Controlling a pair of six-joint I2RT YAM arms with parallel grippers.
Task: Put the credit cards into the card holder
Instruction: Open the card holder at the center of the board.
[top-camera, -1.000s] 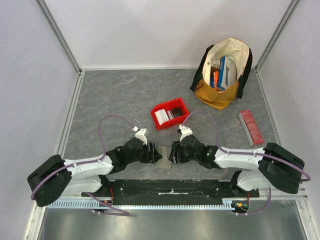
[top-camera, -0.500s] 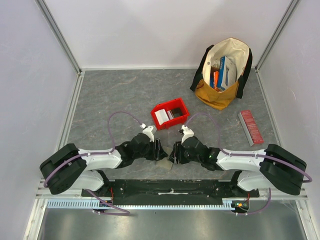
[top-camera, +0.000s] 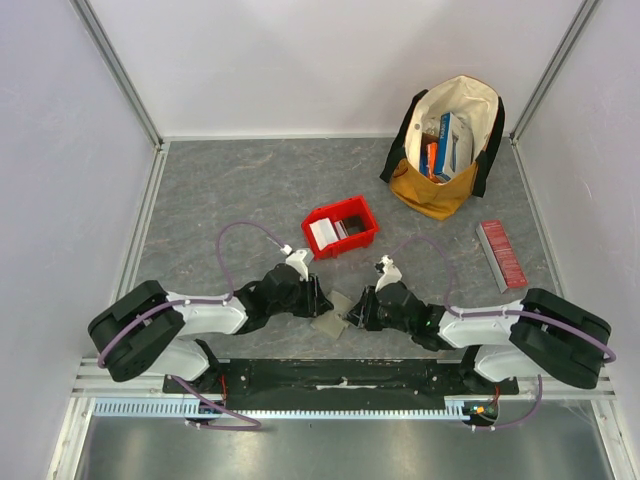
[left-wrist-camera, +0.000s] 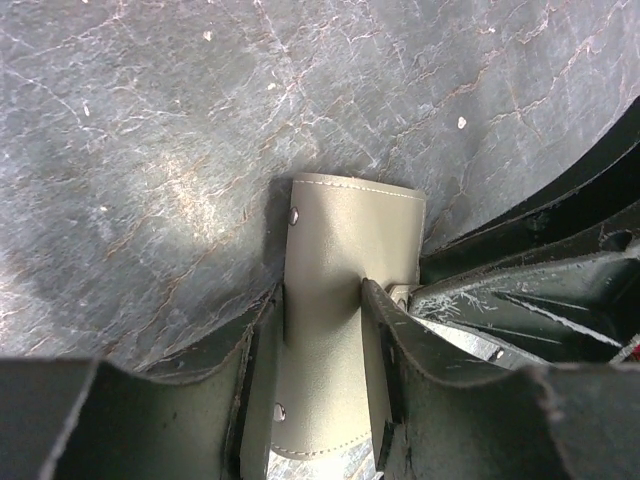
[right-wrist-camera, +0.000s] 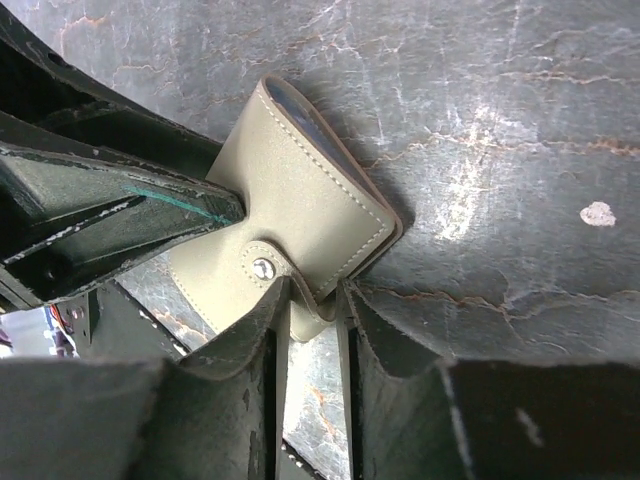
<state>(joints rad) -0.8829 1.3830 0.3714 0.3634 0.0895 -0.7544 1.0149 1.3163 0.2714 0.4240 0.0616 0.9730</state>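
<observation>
Closed card holder (right-wrist-camera: 300, 190) lies between both arms: my left gripper (left-wrist-camera: 325, 290) is still part open at its edge, my right gripper (right-wrist-camera: 312, 290) pinches its snap tab (right-wrist-camera: 262, 266).

The grey table (top-camera: 230, 190) bears a red bin (top-camera: 347, 244), tote bag (top-camera: 430, 195) (open), ribbed red box (top-camera: 501, 255) and card holder (top-camera: 328, 324).

Scuffed grey marbled table (left-wrist-camera: 150, 150); card holder (right-wrist-camera: 300, 190) matt olive, leather-like, stitched edges, shiny metal snap (right-wrist-camera: 262, 267); bin (top-camera: 345, 243) smooth red plastic; bag (top-camera: 430, 195) cloth, mustard outside
</observation>
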